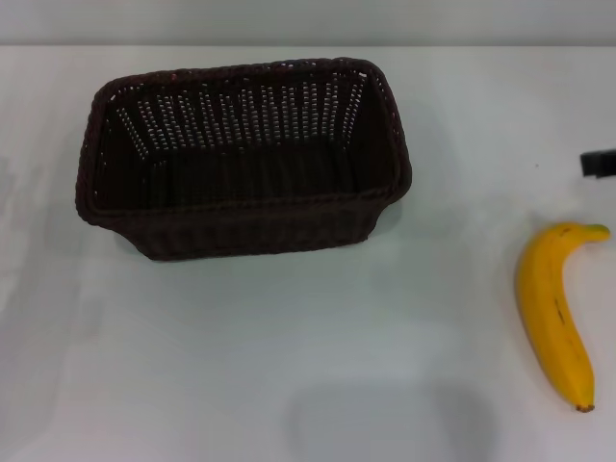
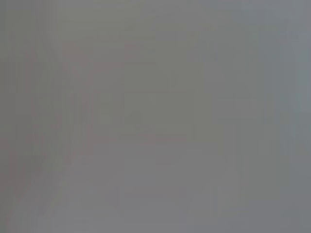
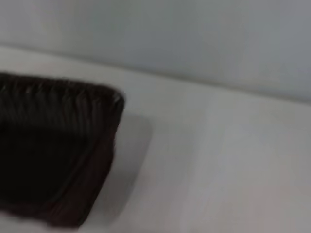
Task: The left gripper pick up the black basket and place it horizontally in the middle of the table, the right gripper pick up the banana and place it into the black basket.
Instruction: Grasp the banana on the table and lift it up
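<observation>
Black basket (image 1: pixel 243 159) upright on white table (image 1: pixel 289 356), long side crosswise, left of centre, opening up. Banana (image 1: pixel 556 313) flat on table far right, well apart from basket, stem end away from robot. Right gripper (image 1: pixel 598 163) only sliver at right edge beyond banana; jaw state unreadable. Left gripper out of sight. Right wrist view: basket corner (image 3: pixel 58 155) on table.

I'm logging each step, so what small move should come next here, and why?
Probably bring the right gripper, just visible at the table's right edge, toward the banana and down over it. The basket already sits lengthwise on the table, left of middle, empty, while the banana lies apart to its right, untouched. The left gripper is out of view.
</observation>
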Available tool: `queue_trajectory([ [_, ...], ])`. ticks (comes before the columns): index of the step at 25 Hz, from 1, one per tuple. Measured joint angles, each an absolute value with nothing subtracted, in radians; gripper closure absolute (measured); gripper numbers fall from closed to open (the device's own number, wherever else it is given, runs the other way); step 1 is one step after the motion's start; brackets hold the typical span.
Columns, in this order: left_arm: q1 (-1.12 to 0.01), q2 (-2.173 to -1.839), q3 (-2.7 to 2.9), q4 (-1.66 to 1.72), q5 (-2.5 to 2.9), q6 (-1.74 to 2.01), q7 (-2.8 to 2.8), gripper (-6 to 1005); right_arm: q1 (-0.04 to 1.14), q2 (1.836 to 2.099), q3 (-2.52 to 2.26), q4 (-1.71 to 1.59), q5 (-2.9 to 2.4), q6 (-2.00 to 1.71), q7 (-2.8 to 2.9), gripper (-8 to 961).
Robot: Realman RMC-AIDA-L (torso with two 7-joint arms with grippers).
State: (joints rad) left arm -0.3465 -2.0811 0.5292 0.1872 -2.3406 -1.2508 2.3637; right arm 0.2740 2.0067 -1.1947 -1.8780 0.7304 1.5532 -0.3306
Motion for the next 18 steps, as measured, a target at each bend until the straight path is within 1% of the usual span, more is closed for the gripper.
queue_trajectory([
  [2, -0.356, -2.081, 0.529, 0.187, -2.354, -1.248, 2.364, 111, 0.279, 2.007, -1.294, -1.902, 0.695, 1.600, -0.247, 100],
  [11, -0.379, -2.079, 0.529, 0.187, -2.359, -1.227, 2.415, 111, 0.294, 2.007, -1.537, -1.864, 0.538, 1.592, -0.039, 99],
  [18, -0.392, -2.079, 0.532, 0.187, -2.359, -1.211, 2.416, 111, 0.332, 2.009, -1.606, -1.790, 0.522, 1.586, 0.037, 99],
])
